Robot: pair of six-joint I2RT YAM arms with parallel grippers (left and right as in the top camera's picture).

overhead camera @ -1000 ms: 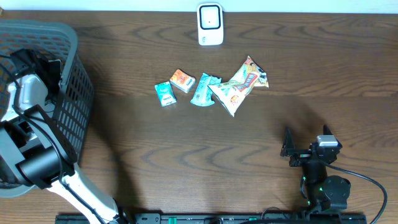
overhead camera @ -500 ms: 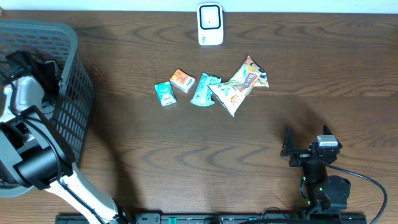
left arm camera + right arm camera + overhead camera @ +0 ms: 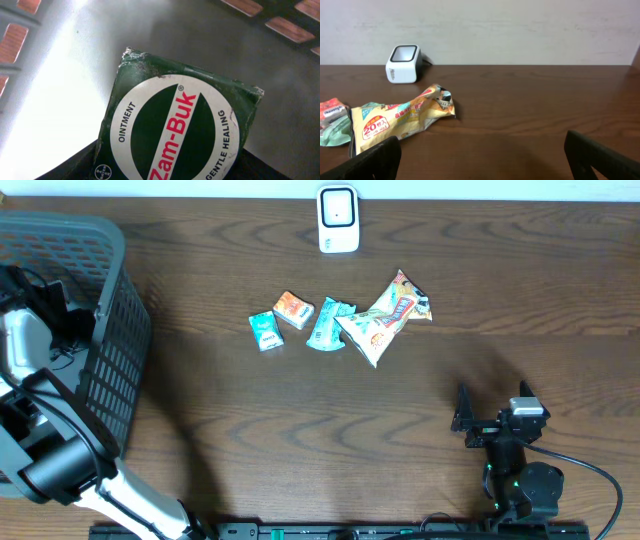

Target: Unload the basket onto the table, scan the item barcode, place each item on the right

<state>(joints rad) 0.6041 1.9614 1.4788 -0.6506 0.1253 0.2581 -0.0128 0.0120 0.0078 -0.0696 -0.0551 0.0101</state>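
A dark green Zam-Buk ointment box (image 3: 175, 125) is held tilted above the grey floor of the basket (image 3: 112, 250). My left gripper (image 3: 170, 172) is down inside the basket (image 3: 30, 30), its dark fingers (image 3: 75, 167) pressed to both sides of the box's near end. From overhead, the left gripper (image 3: 45, 292) shows as black parts behind the basket's mesh wall, and the box is hidden. The white barcode scanner (image 3: 338, 220) stands at the table's far edge. My right gripper (image 3: 493, 412) rests open near the front right, nothing between its fingers (image 3: 370, 162).
Several snack packets lie mid-table: a yellow bag (image 3: 385, 315), a teal pouch (image 3: 326, 323), an orange packet (image 3: 293, 309) and a small teal packet (image 3: 264, 331). The right wrist view shows the yellow bag (image 3: 400, 120) and the scanner (image 3: 404, 63) ahead.
My left arm has shifted left and up a little, and its jaws have narrowed. The right arm has not moved.
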